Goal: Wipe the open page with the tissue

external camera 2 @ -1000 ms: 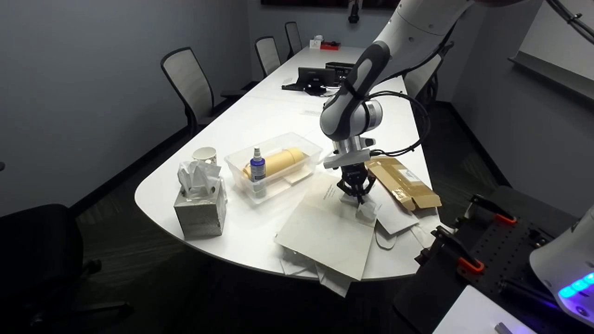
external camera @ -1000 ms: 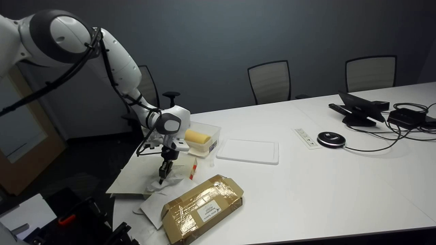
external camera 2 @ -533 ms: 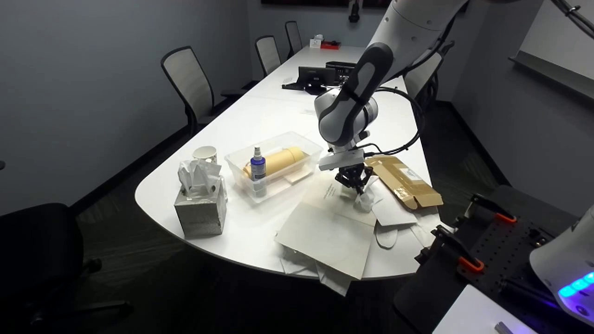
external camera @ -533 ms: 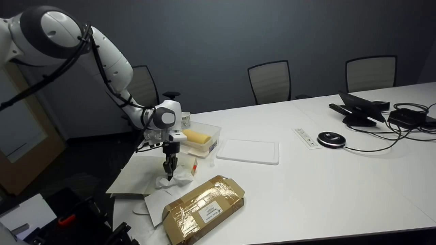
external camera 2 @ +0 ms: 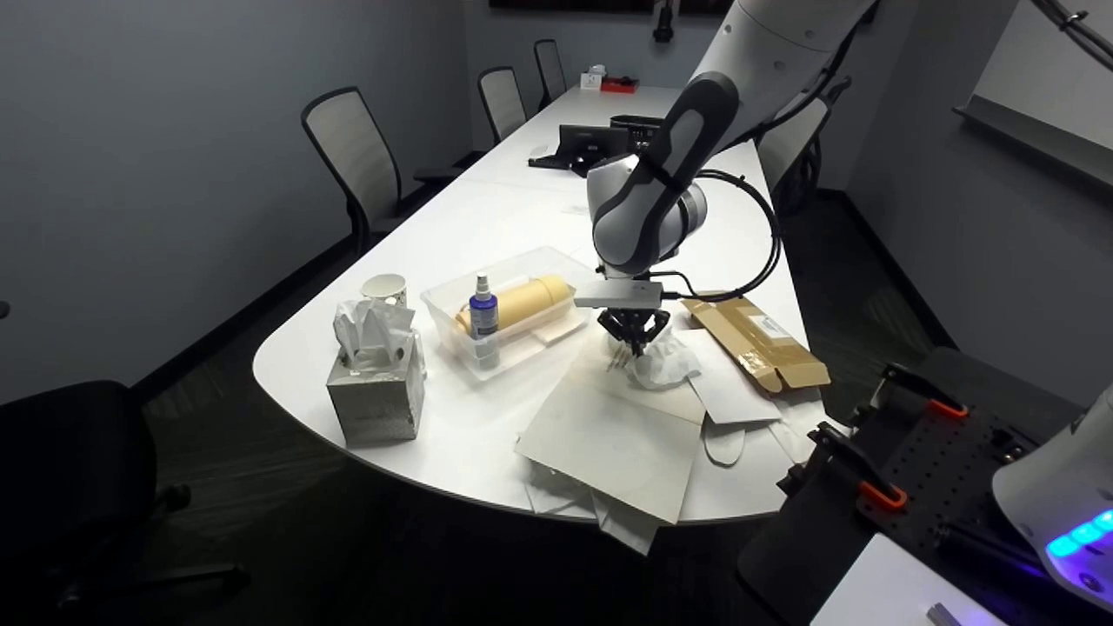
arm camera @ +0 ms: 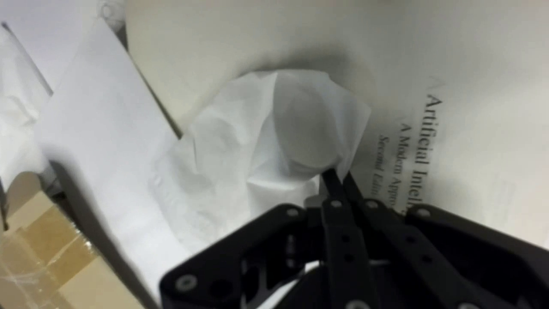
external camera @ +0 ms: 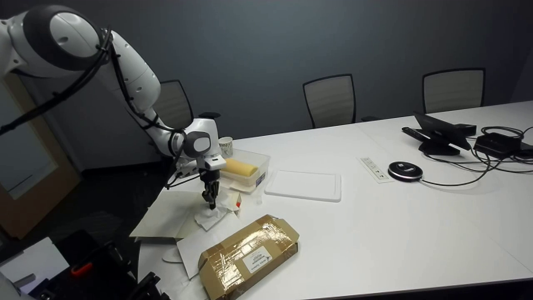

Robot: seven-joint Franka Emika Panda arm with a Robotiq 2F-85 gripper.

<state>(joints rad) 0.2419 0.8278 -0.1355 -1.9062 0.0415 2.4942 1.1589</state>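
The open page (external camera 2: 591, 372) is the pale cream half of a flat spread book and bears printed title text. It also shows in the wrist view (arm camera: 467, 56) and an exterior view (external camera: 189, 227). The tissue (arm camera: 300, 124) is a white crumpled sheet spread over the page's side near the box; it shows in both exterior views (external camera: 208, 218) (external camera 2: 665, 367). My gripper (arm camera: 341, 174) points down with its fingertips together on the tissue's edge, beside the printed title. In both exterior views the gripper (external camera: 212, 205) (external camera 2: 637, 349) is low over the page. The pinched part of the tissue is hidden.
A golden-tan cardboard box (external camera: 250, 254) and a white paper sheet (external camera 2: 735, 387) lie beside the book. A clear plastic bin (external camera: 259, 168) with a yellow bottle (external camera 2: 526, 300) stands at the book's other side. A tissue box (external camera 2: 376, 409) and a white pad (external camera: 303, 185) stand further off.
My gripper has moved across the page toward the plastic bin, drawing the tissue along. The tissue has spread out more behind the fingertips. The white sheet and cardboard box shifted slightly early on.
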